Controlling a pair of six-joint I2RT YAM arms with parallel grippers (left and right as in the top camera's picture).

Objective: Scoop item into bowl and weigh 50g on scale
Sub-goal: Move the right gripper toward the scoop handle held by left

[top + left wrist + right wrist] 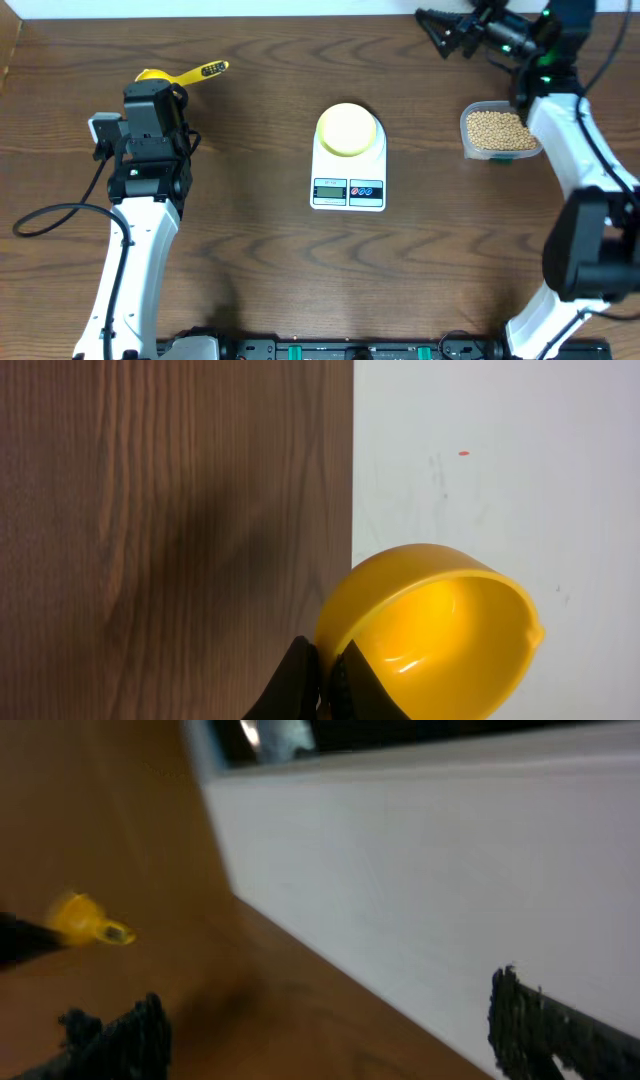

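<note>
The pale yellow-green bowl [348, 130] stands on the white scale [348, 192] at the table's middle. The tan beans [497, 129] fill a clear tub [467, 138] to the right. My left gripper [158, 92] is at the far left, and in the left wrist view [328, 668] its fingers pinch the rim of the bright yellow scoop [440, 635]. The scoop's handle [202, 71] sticks out to the right. My right gripper [440, 30] is open and empty, raised behind the tub near the back edge; its fingers spread wide in the right wrist view [325, 1035].
A white wall [500, 460] runs along the table's back edge. The scoop shows small and blurred in the right wrist view [88, 922]. A black cable [50, 215] lies at the left.
</note>
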